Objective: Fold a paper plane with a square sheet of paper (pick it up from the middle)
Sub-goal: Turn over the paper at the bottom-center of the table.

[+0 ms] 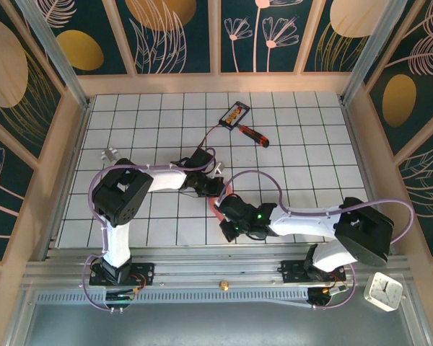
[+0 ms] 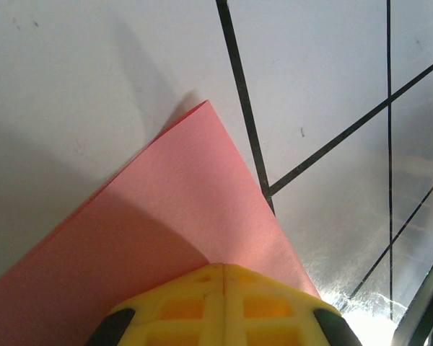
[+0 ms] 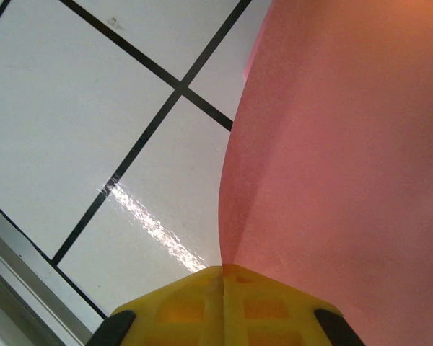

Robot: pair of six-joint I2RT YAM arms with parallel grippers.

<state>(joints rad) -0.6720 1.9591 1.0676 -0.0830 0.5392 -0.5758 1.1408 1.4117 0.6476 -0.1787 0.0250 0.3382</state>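
I see the sheet of paper near the middle of the surface, a little toward its near edge. It sits between my left hand on the far side and my right hand on the near side, both pinched onto it. Behind them, toward the far edge, lies a screwdriver. A small card lies just beside it, farther back and to the left.

White gridded table bears a screwdriver beside a card.

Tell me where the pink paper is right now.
Mid-table, the pink paper is pinched by both the left gripper and the right gripper, nearer the arms than the screwdriver.
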